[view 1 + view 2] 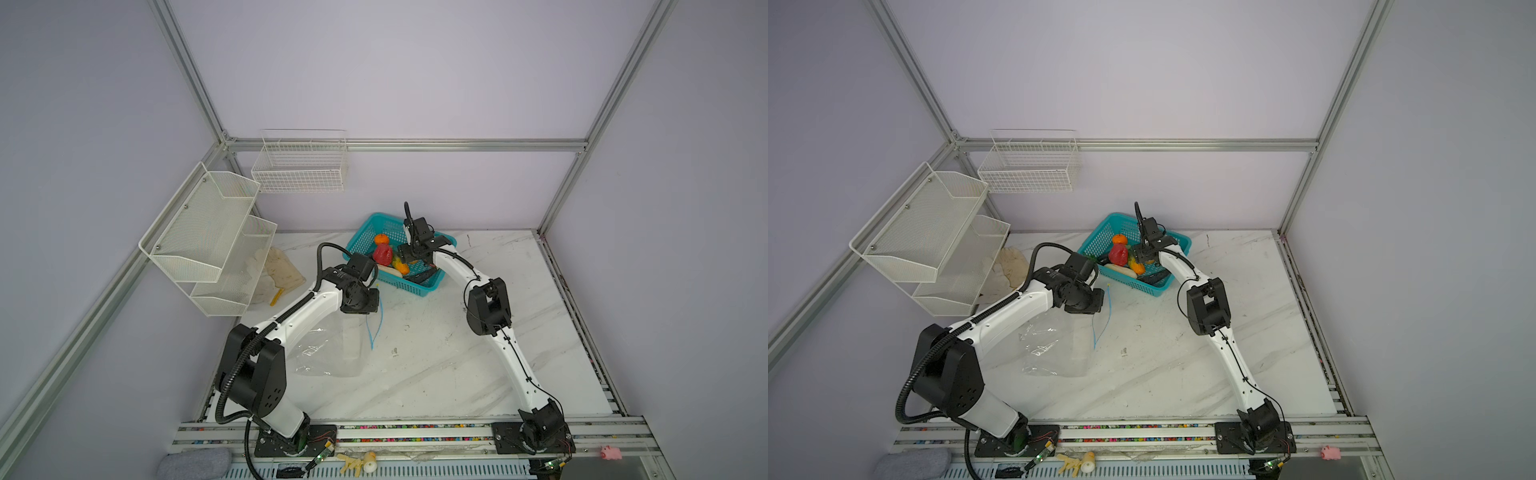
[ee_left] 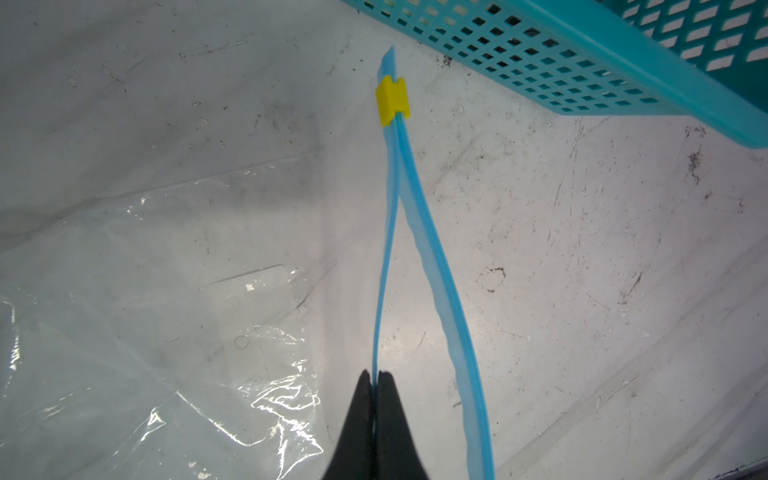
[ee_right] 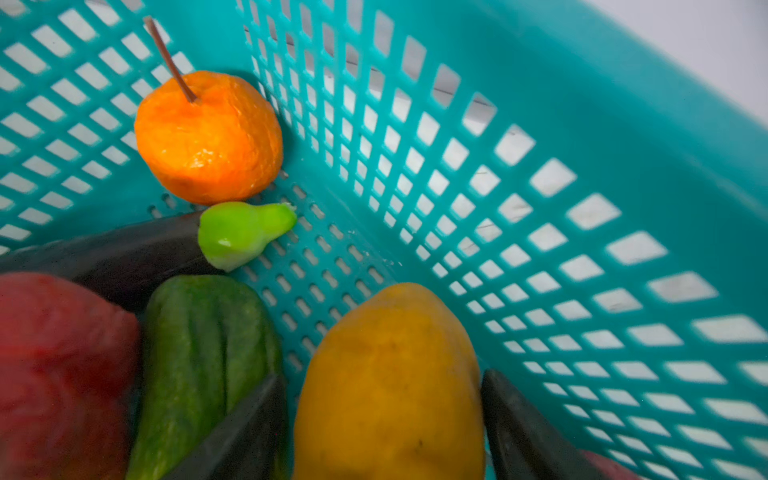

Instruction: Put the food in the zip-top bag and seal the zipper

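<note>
left tool (image 2: 377, 380): clamped shut on one lip of the zipper (image 2: 415, 216), holding the mouth of the zip-top bag (image 1: 328, 353) parted on the tabletop (image 1: 436, 365). bag: empty. food (image 1: 382, 253): all in the teal basket (image 1: 407, 286). right tool (image 3: 384, 415): jaws wide, flanking the yellow-orange fruit (image 3: 386, 353), grip unconfirmed. loading and sealing remain.

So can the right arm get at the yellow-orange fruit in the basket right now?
Likely yes. The right gripper stands open with a finger on either side of the yellow-orange fruit; nothing lies over it, though the green piece and basket wall sit close.
</note>
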